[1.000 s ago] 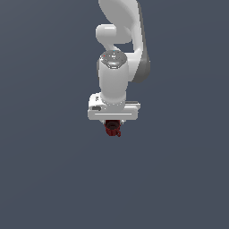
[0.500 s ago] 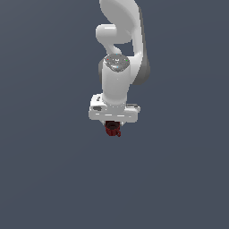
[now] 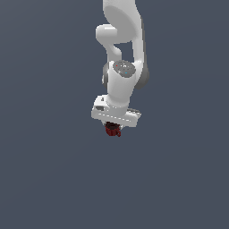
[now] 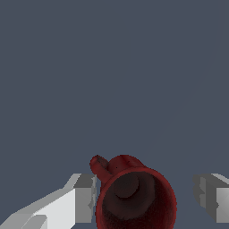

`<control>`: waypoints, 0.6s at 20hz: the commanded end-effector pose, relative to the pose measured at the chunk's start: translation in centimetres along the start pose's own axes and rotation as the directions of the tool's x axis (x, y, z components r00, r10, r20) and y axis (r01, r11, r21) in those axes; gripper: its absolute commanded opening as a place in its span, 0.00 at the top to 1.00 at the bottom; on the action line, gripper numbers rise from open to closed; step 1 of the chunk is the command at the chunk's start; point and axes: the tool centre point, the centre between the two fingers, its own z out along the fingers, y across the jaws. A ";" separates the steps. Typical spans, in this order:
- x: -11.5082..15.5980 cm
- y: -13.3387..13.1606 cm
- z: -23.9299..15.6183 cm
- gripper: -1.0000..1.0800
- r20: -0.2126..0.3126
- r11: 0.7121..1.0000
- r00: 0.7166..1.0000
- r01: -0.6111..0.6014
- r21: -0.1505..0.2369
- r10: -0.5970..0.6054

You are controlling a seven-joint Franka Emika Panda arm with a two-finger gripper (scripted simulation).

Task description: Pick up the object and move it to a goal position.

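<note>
A white robot arm (image 3: 120,49) hangs against a plain dark grey-blue background, wrist tilted, with its gripper (image 3: 114,127) pointing downward. A small dark red cup-like object (image 3: 113,129) sits just beneath the gripper's body.

In the wrist view, the cup (image 4: 134,194) shows its dark hollow and a small side nub. It lies between the two pale fingers (image 4: 85,197), which stand spread. One finger touches or nearly touches the cup's wall; the other stands clearly apart from it, with open background between them. The cup is not pinched yet.

No goal marker is visible.

The main risk appears to be an off-centre close on the cup. With contact on one side only, the cup could slip, rotate about its rounded wall, or drop if the arm moves. The protruding nub could also catch a finger and twist the cup off-centre.
</note>
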 end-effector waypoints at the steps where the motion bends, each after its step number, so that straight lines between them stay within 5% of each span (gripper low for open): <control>1: -0.2 0.0 0.6 0.19 -0.016 0.999 0.999 -0.040 -0.020 0.039; 12: -1.0 -0.3 2.6 0.19 -0.106 0.976 0.975 -0.205 -0.077 0.196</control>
